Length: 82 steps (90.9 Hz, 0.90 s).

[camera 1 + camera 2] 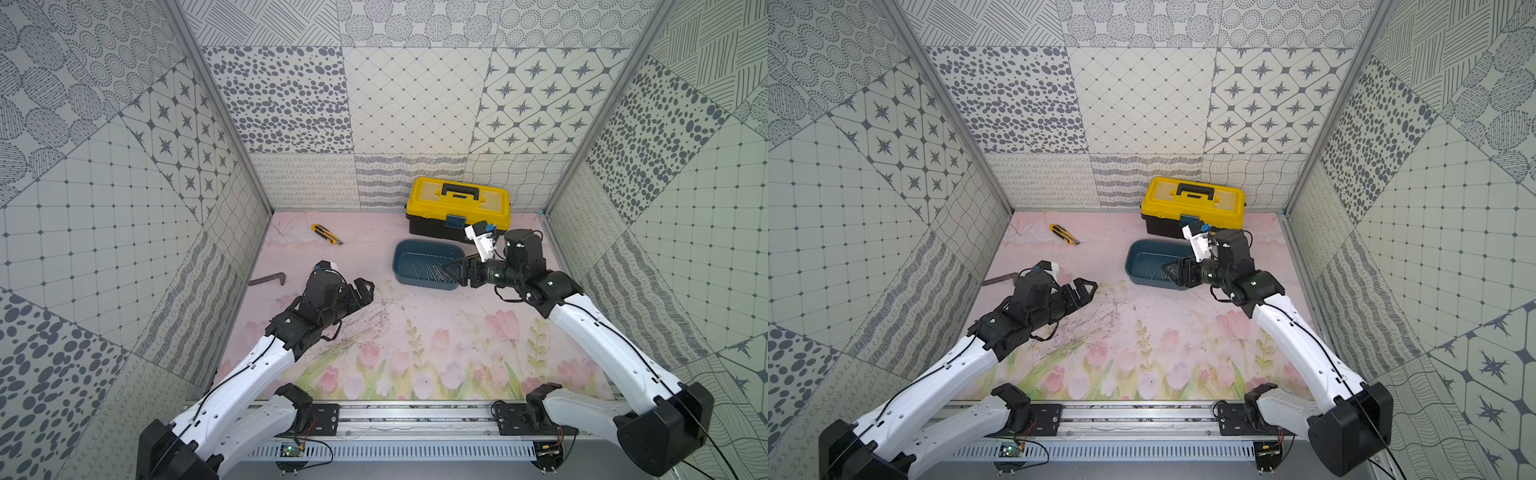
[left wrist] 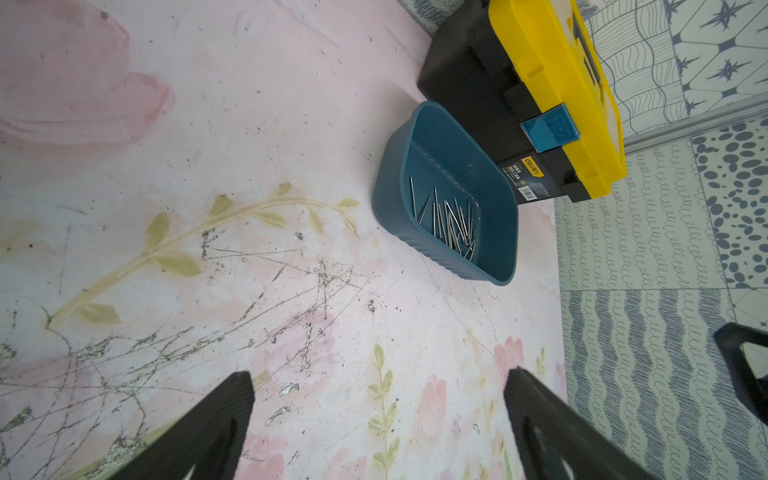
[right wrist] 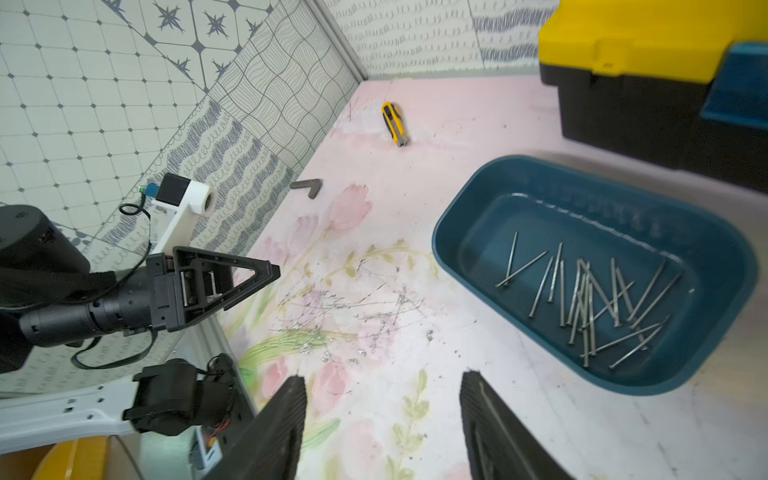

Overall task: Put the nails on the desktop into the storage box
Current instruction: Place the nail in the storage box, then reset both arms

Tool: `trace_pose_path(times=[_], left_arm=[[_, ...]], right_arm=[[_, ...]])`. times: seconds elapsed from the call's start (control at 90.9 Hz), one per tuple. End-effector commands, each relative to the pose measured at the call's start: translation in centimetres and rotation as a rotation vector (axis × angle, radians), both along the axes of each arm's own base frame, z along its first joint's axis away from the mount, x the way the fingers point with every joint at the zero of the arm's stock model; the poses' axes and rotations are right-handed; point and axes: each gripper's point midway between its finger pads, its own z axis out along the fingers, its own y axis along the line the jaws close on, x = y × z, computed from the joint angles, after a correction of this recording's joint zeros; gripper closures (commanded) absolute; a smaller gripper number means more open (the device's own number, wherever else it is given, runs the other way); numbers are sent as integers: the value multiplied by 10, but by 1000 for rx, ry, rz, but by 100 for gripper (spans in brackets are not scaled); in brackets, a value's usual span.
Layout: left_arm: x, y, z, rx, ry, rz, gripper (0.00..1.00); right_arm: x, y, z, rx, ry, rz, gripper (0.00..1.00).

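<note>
The nails (image 3: 598, 303) lay in a loose, crisscrossed heap on the floor of the blue storage box (image 3: 453, 216), crowded toward the end nearer the right arm. The left wrist view showed the same heap (image 2: 446, 220) against one end of the box (image 2: 390, 199). The box sat on the scratched, flower-printed desk (image 1: 415, 324), just in front of a yellow-and-black toolbox (image 1: 457, 208).

The right gripper (image 1: 455, 270) hung at that end of the box (image 1: 415, 253), and in both top views its tips overlapped the rim. From its own wrist camera the right gripper (image 3: 382, 399) had its two fingers spread apart with only bare desk between them, so it stood open and held nothing.

The left gripper (image 1: 363, 291) hovered low over the middle of the desk, well apart from the box. Its fingers were spread wide and empty in the left wrist view (image 2: 382, 395).

A yellow utility knife (image 1: 326, 233) lay near the back wall, and an L-shaped metal bar (image 1: 268, 279) lay by the left wall, beyond the left arm.
</note>
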Motion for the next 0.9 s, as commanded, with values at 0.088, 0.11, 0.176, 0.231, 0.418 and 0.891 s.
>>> trace_pose_path(times=[0.088, 0.11, 0.176, 0.231, 0.418, 0.891], left_arm=[[15, 22, 7, 192, -125, 19, 1], [15, 23, 7, 212, -136, 13, 1], [14, 26, 7, 266, -153, -5, 0], [13, 33, 6, 306, -150, 10, 0], [12, 42, 13, 416, -243, -30, 1], [19, 78, -19, 553, -222, 15, 0]], right_arm=[[11, -29, 4, -42, -237, -126, 25], [11, -33, 4, -47, -255, -145, 23], [13, -48, 2, -71, -295, -209, 19], [18, -64, -2, -110, -319, -286, 14], [29, -129, -27, -235, -324, -573, 3], [61, -215, -118, -317, -350, -849, 4]])
